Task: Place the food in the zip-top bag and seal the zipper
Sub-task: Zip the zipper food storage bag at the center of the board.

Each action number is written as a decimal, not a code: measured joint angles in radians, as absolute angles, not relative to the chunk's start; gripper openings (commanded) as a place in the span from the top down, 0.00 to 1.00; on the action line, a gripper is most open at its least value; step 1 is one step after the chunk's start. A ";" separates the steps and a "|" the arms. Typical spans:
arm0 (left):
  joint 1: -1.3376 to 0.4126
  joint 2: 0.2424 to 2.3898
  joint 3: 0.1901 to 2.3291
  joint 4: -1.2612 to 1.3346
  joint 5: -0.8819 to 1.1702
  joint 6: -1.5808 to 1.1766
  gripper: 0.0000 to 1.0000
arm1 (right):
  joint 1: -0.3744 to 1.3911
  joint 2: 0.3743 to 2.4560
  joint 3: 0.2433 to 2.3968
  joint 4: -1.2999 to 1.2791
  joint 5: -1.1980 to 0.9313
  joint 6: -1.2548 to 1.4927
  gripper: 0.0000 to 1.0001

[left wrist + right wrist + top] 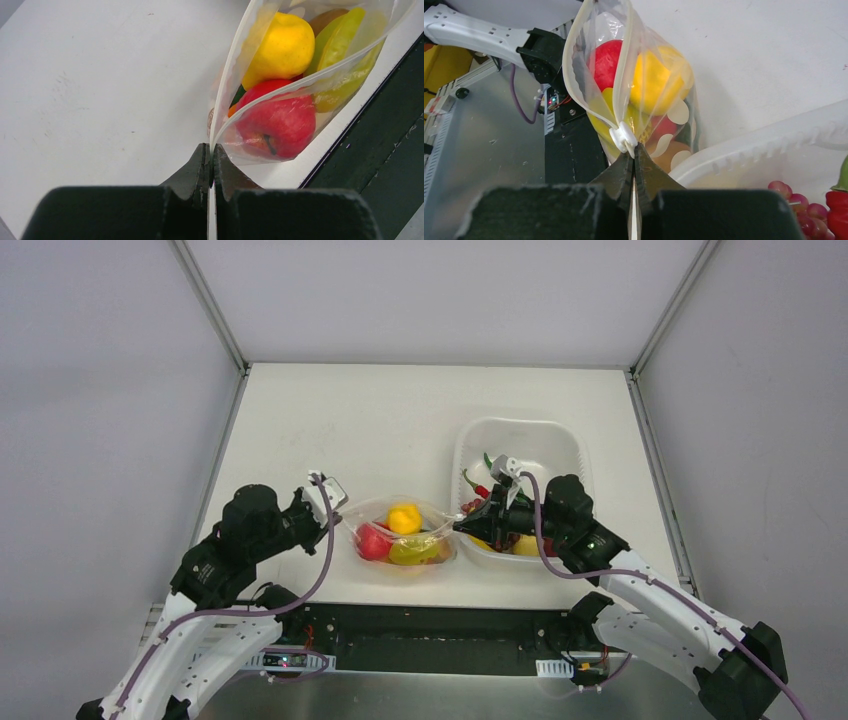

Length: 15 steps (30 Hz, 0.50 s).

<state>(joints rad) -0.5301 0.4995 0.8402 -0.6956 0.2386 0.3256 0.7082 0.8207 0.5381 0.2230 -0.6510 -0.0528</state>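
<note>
Zip-top bag (pixel 405 535) clenched by left end effector (pixel 210 155) and right end effector (pixel 634 156); slider (pixel 623 136) shows at right wrist, not left.

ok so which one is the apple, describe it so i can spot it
Near the front edge of the table, a clear zip-top bag is held between the left hand and right hand. The apple sits inside at the left hand's end: round, red, dark-stemmed, unlike the yellow fruit beside it.

One zip-top bag (pixel 440 512), one white basket (pixel 565 445), one left pincer (pixel 211 150), one right pincer (pixel 634 150).
</note>
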 measured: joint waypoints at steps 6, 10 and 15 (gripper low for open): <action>-0.530 0.482 0.868 -0.696 0.247 0.311 0.41 | 0.704 0.834 0.545 0.218 -0.700 -0.056 1.00; -0.529 0.417 0.885 -0.679 0.222 0.274 0.18 | 0.704 0.854 0.572 0.217 -0.719 -0.056 1.00; -0.529 0.404 0.936 -0.668 0.279 0.245 0.14 | 0.703 0.882 0.590 0.216 -0.723 -0.056 1.00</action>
<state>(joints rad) -0.5293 0.4038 0.9363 -0.6678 0.2794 0.2447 0.7033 0.8822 0.5896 0.2157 -0.7227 -0.0555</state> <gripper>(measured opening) 0.856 0.006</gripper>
